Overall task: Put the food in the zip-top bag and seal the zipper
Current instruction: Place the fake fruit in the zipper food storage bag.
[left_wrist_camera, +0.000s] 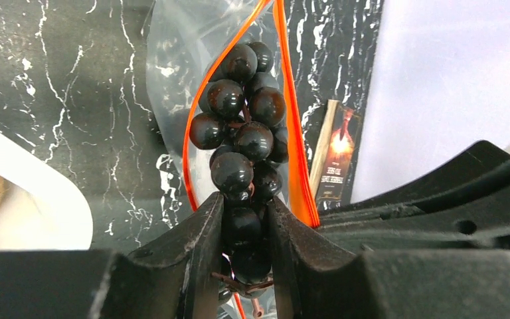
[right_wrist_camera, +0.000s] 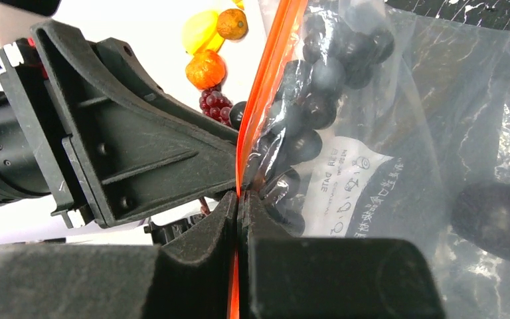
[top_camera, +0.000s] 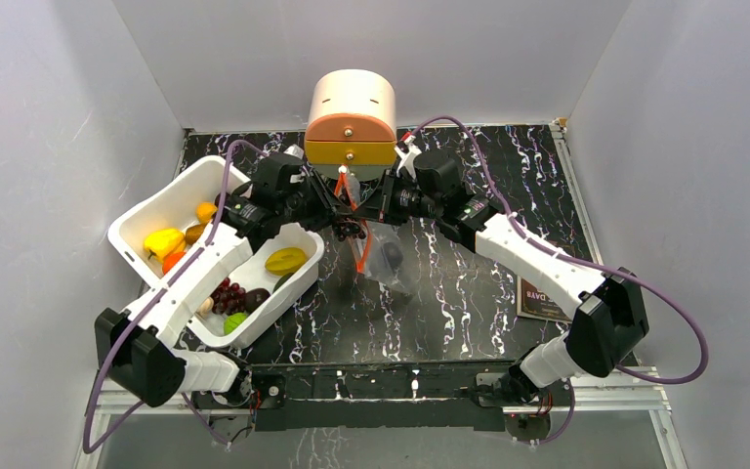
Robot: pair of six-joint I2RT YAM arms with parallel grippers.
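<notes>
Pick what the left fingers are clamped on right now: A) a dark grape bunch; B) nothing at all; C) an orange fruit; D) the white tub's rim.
A: in the left wrist view the left fingers pinch the near end of the dark grape bunch, which reaches out between the two red-orange strips of the zipper at the mouth of the zip-top bag.

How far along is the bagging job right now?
Early. One dark piece already lies in the zip-top bag. The left gripper holds the dark grape bunch in the bag's open mouth, while the right gripper pinches the zipper. Several food pieces sit in the white tub; sealing is undone.
</notes>
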